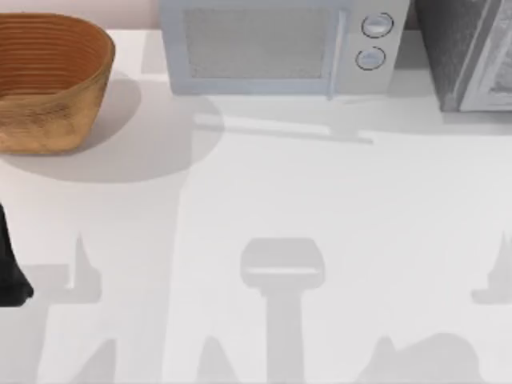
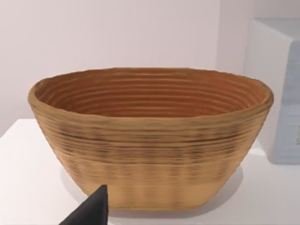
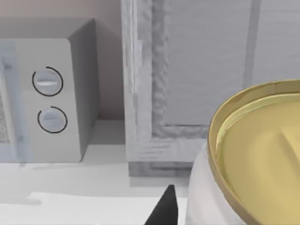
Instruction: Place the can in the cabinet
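Right wrist view: right gripper's dark fingertip [image 3: 164, 208] pokes in at the bottom centre of the frame, just beside the white-walled can with gold-yellow metal lid [image 3: 255, 159] that fills the lower right corner; can sits very close to the camera, lid rim tilted toward it, whether the fingers pinch it cannot tell, only one finger visible. Past the can, the grey textured cabinet with framed door panel [image 3: 197, 70] takes the upper centre and right of the frame, its base on the white table [image 3: 70, 187]. Left of the cabinet stands the pale grey microwave with two round dials [image 3: 49, 98], dials stacked one above the other. Left wrist view: one dark fingertip [image 2: 91, 208] of the left gripper at bottom left-centre of the frame, spread or closed cannot tell; right behind it the brown woven oval wicker basket [image 2: 150, 140] sits upright on the table, hollow facing up, pale microwave side at right edge. Top view: basket [image 1: 48, 80] upper left corner, microwave [image 1: 280, 44] top centre, cabinet [image 1: 468, 52] upper right corner, all along the far edge of the table [image 1: 320, 200]; dark piece of the left arm [image 1: 10, 272] at the left edge, mid-lower frame
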Controlling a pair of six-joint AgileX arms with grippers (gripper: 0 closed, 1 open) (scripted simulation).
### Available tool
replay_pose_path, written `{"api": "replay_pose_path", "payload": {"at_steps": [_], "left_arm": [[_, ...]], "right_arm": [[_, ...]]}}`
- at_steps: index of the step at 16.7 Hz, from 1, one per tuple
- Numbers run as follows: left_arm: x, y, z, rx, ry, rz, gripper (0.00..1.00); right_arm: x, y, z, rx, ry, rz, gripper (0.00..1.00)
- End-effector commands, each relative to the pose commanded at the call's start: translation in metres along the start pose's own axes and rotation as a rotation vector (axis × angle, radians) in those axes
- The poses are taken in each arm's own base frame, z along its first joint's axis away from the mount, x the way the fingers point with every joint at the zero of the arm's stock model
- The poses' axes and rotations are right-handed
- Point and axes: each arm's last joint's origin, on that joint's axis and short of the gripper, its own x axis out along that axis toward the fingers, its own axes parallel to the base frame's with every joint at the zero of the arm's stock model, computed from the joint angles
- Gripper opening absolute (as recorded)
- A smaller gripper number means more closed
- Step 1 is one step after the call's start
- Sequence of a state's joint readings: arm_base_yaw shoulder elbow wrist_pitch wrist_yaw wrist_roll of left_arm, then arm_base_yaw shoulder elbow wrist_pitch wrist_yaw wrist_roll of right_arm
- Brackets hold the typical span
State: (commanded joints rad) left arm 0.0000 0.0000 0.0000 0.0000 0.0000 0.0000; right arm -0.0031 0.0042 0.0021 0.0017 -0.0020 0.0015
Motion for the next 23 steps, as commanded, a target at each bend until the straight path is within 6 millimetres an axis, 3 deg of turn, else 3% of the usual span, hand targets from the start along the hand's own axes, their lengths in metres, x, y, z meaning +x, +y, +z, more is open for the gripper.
{"api": "replay_pose_path", "payload": {"at_steps": [3,6,11,17,20,23], "left_arm": [[0.0,0.0,0.0,0.0,0.0,0.0,1.0],[0.0,0.0,0.0,0.0,0.0,0.0,1.0],[0.0,0.0,0.0,0.0,0.0,0.0,1.0],[0.0,0.0,0.0,0.0,0.0,0.0,1.0],[0.0,0.0,0.0,0.0,0.0,0.0,1.0],[0.0,0.0,0.0,0.0,0.0,0.0,1.0]], "right_arm": [[0.0,0.0,0.008,0.0,0.004,-0.004,0.0],[0.001,0.001,0.04,-0.001,0.02,-0.011,0.0],[0.018,0.006,0.135,-0.004,0.036,-0.011,0.0],[0.073,0.022,0.26,-0.006,0.028,-0.002,0.0],[0.104,0.033,0.305,-0.005,0.015,0.001,0.0],[0.13,0.042,0.335,-0.002,0.003,0.001,0.0]]}}
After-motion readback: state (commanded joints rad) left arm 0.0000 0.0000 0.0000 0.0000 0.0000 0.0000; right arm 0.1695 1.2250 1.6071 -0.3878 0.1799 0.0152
